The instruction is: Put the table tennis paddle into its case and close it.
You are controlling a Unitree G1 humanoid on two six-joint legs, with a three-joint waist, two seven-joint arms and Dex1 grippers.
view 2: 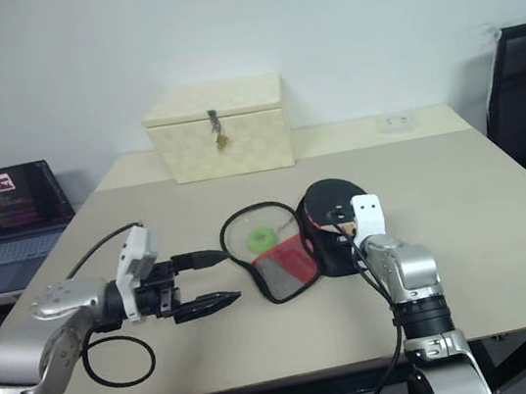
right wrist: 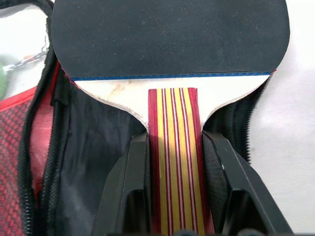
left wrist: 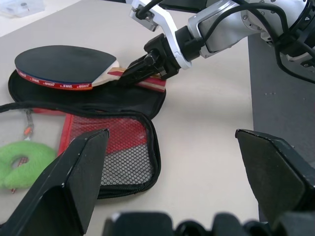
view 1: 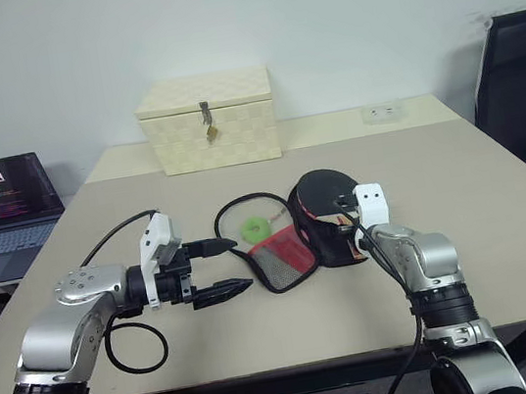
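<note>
Paddle (left wrist: pixel 64 64) lies mid-tabletop over the open case (left wrist: pixel 118 147), black blade toward the far edge. Blade rim carries small white print. Right gripper (right wrist: pixel 174 191) clamped on the striped handle, one finger either side. Left gripper (view 1: pixel 216 268) spread wide, empty, just left of the case. Green tag (view 1: pixel 254 227) lies inside the case's cord loop. Cream box (view 1: pixel 209 121) at far edge; bare tabletop (view 1: pixel 485 223) to the right.
</note>
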